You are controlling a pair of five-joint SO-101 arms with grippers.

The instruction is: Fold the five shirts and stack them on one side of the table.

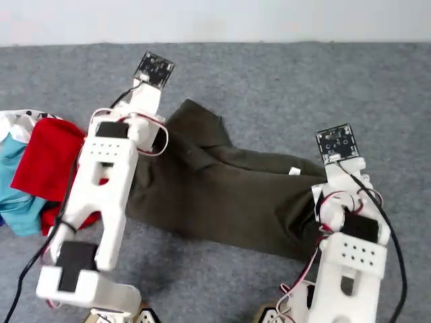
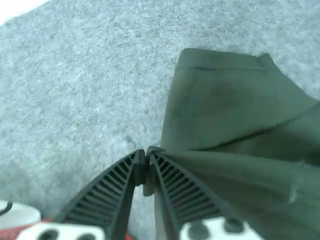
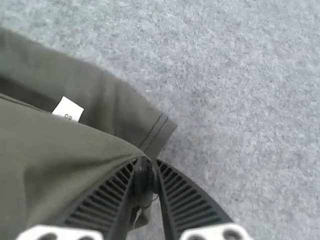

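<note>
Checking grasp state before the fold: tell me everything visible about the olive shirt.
The olive shirt is dark, matte fabric, lying crumpled and partly doubled over on the grey table. A small white tag shows near one stitched hem. The left gripper pinches one edge, the right gripper another, both shut on cloth.

Grey felt-covered table [image 1: 269, 74], olive shirt [image 1: 222, 195] spread mid-table, pile of shirts [image 1: 40, 165] at one edge

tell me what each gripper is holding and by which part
Both hold the dark green shirt: the left gripper is shut on a fold at one edge, the right gripper on the cloth edge beside a stitched hem.
</note>
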